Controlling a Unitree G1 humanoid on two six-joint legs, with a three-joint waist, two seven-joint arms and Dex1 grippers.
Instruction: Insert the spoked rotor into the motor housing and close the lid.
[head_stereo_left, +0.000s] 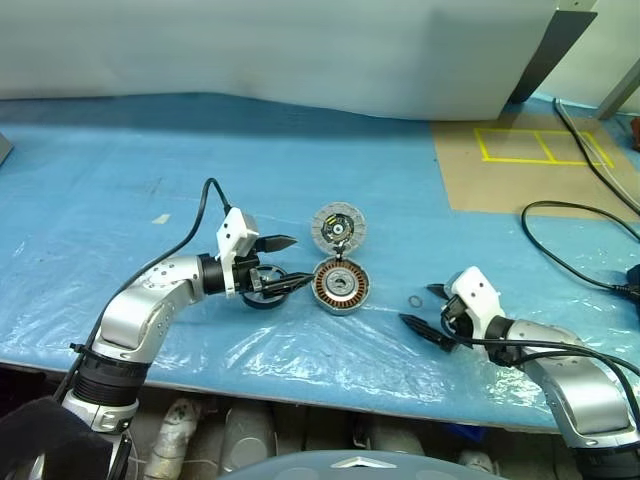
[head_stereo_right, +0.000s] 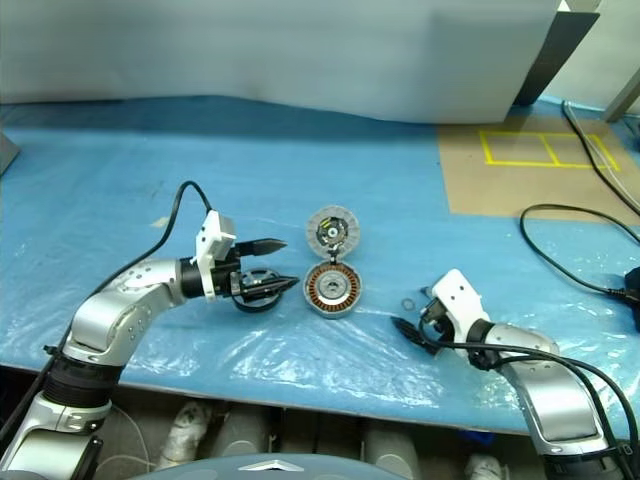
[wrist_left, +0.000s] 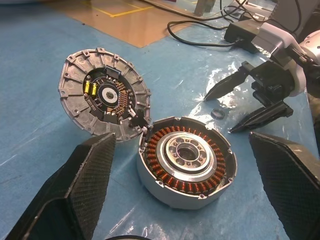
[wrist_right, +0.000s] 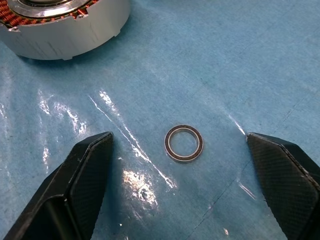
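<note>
The motor housing (head_stereo_left: 341, 286) lies on the blue sheet, its copper windings showing around a silvery hub (wrist_left: 186, 154). Hinged at its far edge, the lid (head_stereo_left: 337, 226) stands open and shows its inner face (wrist_left: 102, 92). My left gripper (head_stereo_left: 286, 262) hovers open just left of the housing and points at it. A black round rim (head_stereo_left: 262, 303) lies on the table under that gripper; it looks like the spoked rotor, mostly hidden by the fingers. My right gripper (head_stereo_left: 418, 305) is low over the table right of the housing. It is open, with a small ring on the sheet between its fingers (wrist_right: 90, 165).
A small dark ring (wrist_right: 184, 143) lies flat on the sheet between the right gripper's fingers, also seen right of the housing (head_stereo_left: 414, 301). Black cables (head_stereo_left: 560, 260) run across the right side. A brown board with yellow tape (head_stereo_left: 530, 160) lies at the far right.
</note>
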